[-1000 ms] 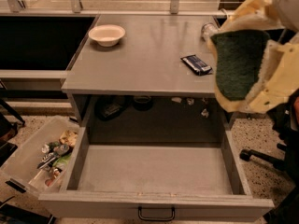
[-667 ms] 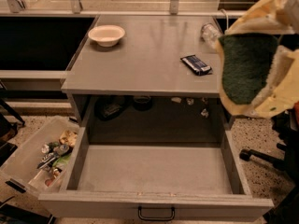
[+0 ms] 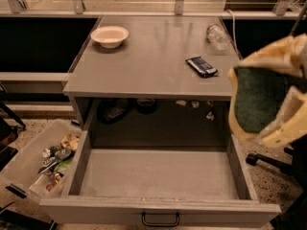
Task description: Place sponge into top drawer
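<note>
The sponge point(image 3: 256, 99) shows its dark green scrub face, with pale yellow foam behind it. My gripper point(image 3: 268, 97) is close to the camera at the right edge, its pale yellow fingers point(image 3: 288, 123) shut on the sponge. It holds the sponge in the air off the right side of the counter, above the drawer's right wall. The top drawer point(image 3: 158, 174) is pulled fully open below the counter. It is a wide shallow grey box, with a few dark items and small crumpled bits at the back, with a dark pull handle point(image 3: 160, 220) on its front panel.
On the grey counter point(image 3: 144, 61) lie a white bowl point(image 3: 110, 35), a dark blue wrapped packet point(image 3: 202, 66) and a clear plastic bottle point(image 3: 218, 35). A clear bin of clutter point(image 3: 41, 159) stands on the floor at left. A chair base point(image 3: 268, 162) is at right.
The gripper with the sponge has moved right and slightly down, away from the counter's right edge. The drawer and counter items have not moved.
</note>
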